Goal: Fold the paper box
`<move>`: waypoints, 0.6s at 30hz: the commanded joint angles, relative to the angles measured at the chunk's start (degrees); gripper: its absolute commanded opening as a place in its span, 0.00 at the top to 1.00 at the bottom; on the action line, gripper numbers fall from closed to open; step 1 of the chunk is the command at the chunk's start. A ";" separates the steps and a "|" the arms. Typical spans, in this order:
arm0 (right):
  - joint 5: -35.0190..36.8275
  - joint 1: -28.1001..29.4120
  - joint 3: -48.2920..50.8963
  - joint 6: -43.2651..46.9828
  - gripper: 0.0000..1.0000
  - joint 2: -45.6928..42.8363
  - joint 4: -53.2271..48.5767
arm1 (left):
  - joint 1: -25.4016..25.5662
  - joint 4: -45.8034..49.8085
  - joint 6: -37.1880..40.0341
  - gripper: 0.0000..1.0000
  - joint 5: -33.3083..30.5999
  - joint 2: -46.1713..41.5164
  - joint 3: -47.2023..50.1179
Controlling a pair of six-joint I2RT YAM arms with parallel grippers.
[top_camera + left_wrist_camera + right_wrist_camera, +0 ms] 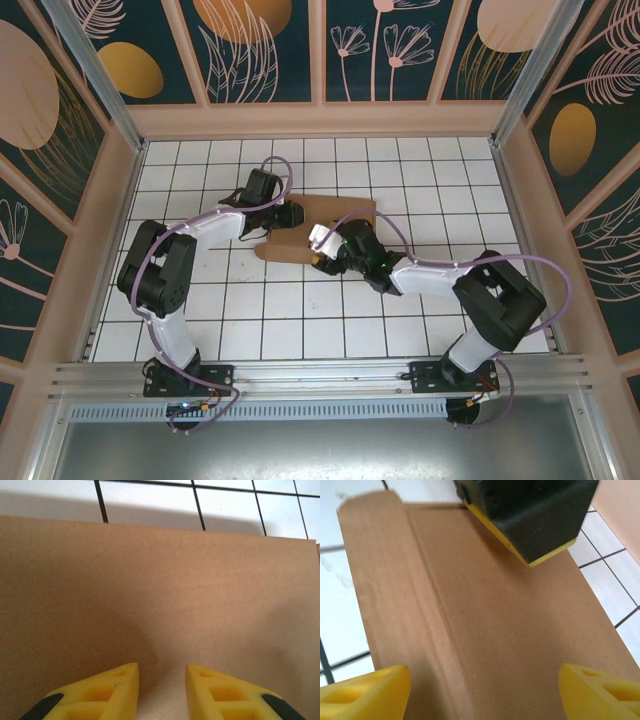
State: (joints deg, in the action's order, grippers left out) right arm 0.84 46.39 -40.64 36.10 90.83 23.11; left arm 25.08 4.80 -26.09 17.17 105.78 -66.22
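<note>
**Box fold: both pincers at the sheet**

Left pincer (287, 215): sits at the left end of the paper box (345, 212). In its wrist view the jaws are narrow, with a slim gap between the yellow fingers (115, 692) and nothing clamped in it. Brown card lies beneath and ahead of the tips. Its far edge runs straight, with the white tiled bench (150, 495) beyond.

Paper box: lies as an open brown sheet on the bench, mid-grid, reaching from the left pincer across to the right one. It is not yet closed up.

Right pincer (325, 255): over the near right part of the sheet. In its wrist view it stands wide and holds nothing, and the card spans the whole space between the fingers (365, 690). A crease (435, 620) runs away from the pincer, left of middle. At the far end of the card is the black-and-yellow body of the left pincer. I cannot tell whether it touches the card.
</note>
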 commanded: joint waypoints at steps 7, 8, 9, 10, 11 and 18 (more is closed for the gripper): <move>7.93 0.36 -2.16 13.91 0.24 7.99 6.75 | -0.12 1.44 1.89 0.70 1.04 2.54 -0.23; 8.96 0.37 -2.25 14.48 0.25 8.76 7.25 | -0.13 1.65 1.96 0.70 1.03 2.75 -0.31; 10.20 0.45 -2.25 15.30 0.27 9.61 7.78 | -0.14 1.86 2.18 0.71 0.96 2.86 -0.23; 11.91 0.50 -2.17 16.10 0.29 10.55 8.99 | -0.12 1.88 2.40 0.71 0.84 2.94 -0.14; 13.68 0.54 -2.04 16.65 0.30 11.37 10.09 | -0.12 1.97 2.55 0.72 0.80 3.03 -0.10; 18.19 2.10 -1.24 19.67 0.53 15.25 14.61 | -0.14 2.16 3.51 0.75 2.25 3.45 -0.13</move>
State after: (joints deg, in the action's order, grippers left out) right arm 14.92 48.05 -41.98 53.45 104.38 34.94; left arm 24.71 3.60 -23.90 17.58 107.11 -66.24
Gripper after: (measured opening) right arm 0.490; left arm 0.253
